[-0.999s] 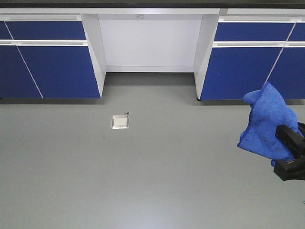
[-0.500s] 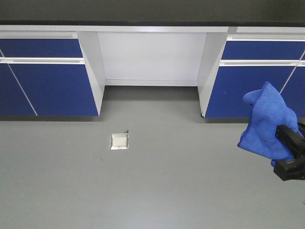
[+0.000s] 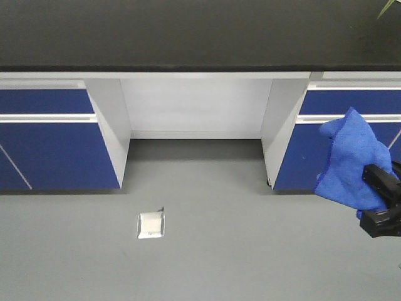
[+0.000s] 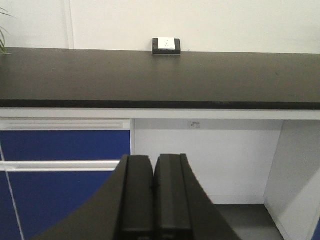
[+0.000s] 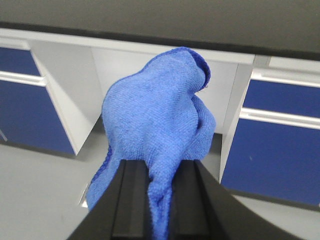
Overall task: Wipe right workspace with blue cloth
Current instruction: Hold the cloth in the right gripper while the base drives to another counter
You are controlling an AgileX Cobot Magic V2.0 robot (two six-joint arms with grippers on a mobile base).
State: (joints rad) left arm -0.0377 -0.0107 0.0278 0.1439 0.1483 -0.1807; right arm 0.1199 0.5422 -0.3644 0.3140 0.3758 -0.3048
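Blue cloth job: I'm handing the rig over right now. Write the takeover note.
Left gripper: shut, empty.
Right gripper: shut on the blue cloth, held in the air before the blue cabinets.
Right workspace: black benchtop, socket box at its back edge; cloth not touching it.
Done: cloth in hand. Left: bring it to the benchtop and wipe.

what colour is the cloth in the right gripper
The cloth is bright blue, best seen in the right wrist view.
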